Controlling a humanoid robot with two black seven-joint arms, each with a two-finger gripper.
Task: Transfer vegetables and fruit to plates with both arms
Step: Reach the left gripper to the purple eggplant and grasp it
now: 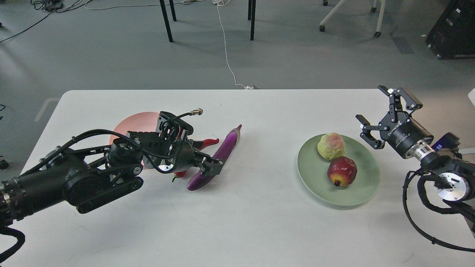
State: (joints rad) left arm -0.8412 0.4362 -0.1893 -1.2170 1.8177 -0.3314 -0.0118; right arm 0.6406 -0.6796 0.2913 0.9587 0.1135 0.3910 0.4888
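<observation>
The eggplant (219,157) has a glossy, smooth purple skin. The red fruit (342,171) shines slightly; the yellow-green fruit (331,145) looks duller and faintly bumpy. Both plates, pink (130,124) and green (358,189), look matt. The white table (237,222) is smooth and matt. Polished metal rings show on the matt black right arm (449,185).

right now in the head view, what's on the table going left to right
pink plate → left gripper → eggplant → green plate holding two fruits → right gripper. The chili overlaps the gripper, so it is left out.
</observation>
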